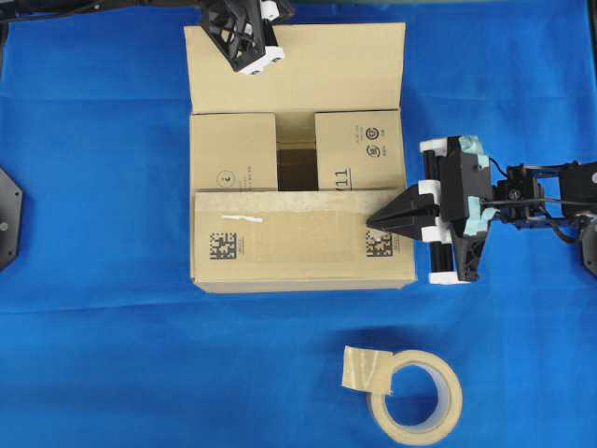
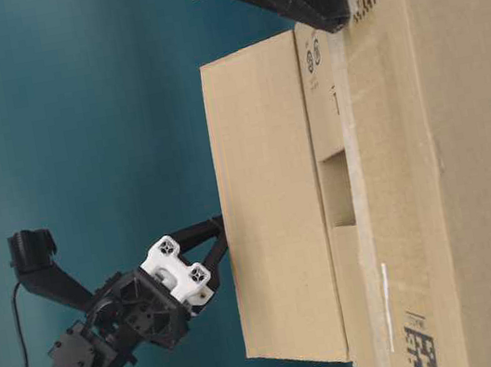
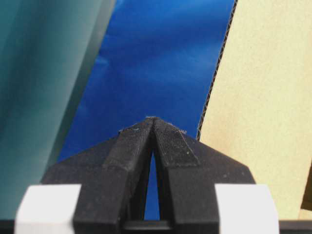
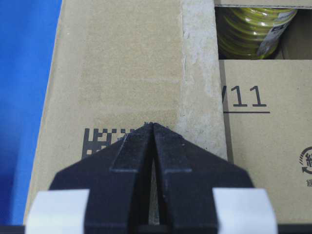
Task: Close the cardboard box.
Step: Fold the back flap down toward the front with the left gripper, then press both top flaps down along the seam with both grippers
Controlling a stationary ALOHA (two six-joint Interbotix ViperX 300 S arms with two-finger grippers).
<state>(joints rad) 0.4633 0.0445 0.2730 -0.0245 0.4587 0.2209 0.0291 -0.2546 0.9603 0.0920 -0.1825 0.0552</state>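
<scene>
Tape roll (image 1: 416, 390) lies nearest on the blue cloth (image 1: 93, 355), loose end sticking out to its left, well apart from the box.

Box (image 1: 298, 247) sits mid-table, a bit beyond the roll. Near long flap (image 1: 280, 245) is folded down flat over the top; it carries two QR marks, a small white strip and a paler band of old tape. Right gripper (image 1: 371, 222) comes in from the right side, fingers slightly open with nothing between them, tip resting on the near flap at its right end, just beside the right QR mark (image 1: 378, 245). Right wrist view shows the same: slightly open tip over the QR mark (image 4: 105, 139), old tape edge running up ahead of it.

Beyond the near flap, the two short flaps are folded in: left one (image 1: 233, 152) with a round mark, right one (image 1: 359, 149) printed "11" and recycling symbols. Gap between them is open; right wrist view shows something yellow (image 4: 253, 27) inside.

Far long flap (image 1: 317, 70) stands open, tilted away from the box top. Left gripper (image 1: 254, 63) is at the far flap's outer face near its left part; fingers clenched, empty. Table-level view shows its tip (image 2: 220, 230) touching or just beside the flap's back (image 2: 273, 207). Left wrist view: closed tip, flap edge (image 3: 217, 78) just to its right.
</scene>
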